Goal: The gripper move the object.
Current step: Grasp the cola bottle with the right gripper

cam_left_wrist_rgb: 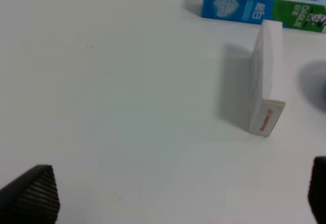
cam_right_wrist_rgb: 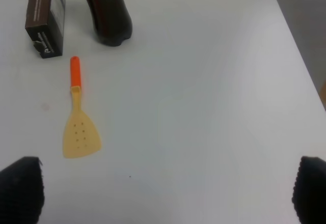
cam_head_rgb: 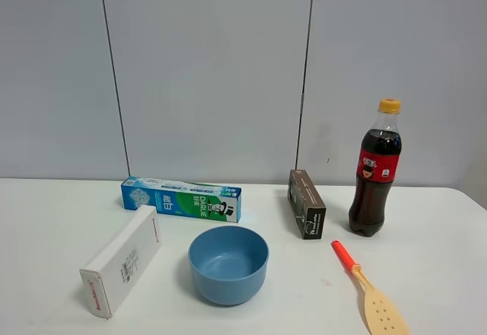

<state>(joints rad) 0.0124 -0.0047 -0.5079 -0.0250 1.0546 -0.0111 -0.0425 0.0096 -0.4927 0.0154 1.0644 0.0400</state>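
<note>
- Exterior high view: the cola bottle point(cam_head_rgb: 375, 171) stands upright on the white table point(cam_head_rgb: 46, 221), at the rear of its right side. It has a yellow-orange cap and a red label, and nothing is touching it.
- Just to the bottle's left lies a dark brown box point(cam_head_rgb: 306, 203), close to it but apart.
- In front of the bottle lies a spatula point(cam_head_rgb: 369, 289) with an orange handle and a pale yellow perforated blade. The handle end points back toward the bottle.
- A blue bowl point(cam_head_rgb: 228, 264) sits at the middle front. Behind it is a blue and green toothpaste box point(cam_head_rgb: 181, 199), and to its left a white box point(cam_head_rgb: 122, 260) is laid at a slant.
- Left wrist view: the left gripper point(cam_left_wrist_rgb: 175, 196) hangs above bare table with its claw wide, and its black fingertips point(cam_left_wrist_rgb: 30, 196) show only at the two lower corners. Ahead are the white box, standing on a long narrow side, and beyond it the toothpaste box. The bottle is out of this view.
- Right wrist view: the right gripper point(cam_right_wrist_rgb: 165, 193) is also spread wide and holds nothing, with bare table under it. The spatula lies ahead of it. Farther on are the dark lower half of the cola bottle and the brown box beside it, both well apart from the claw.
</note>
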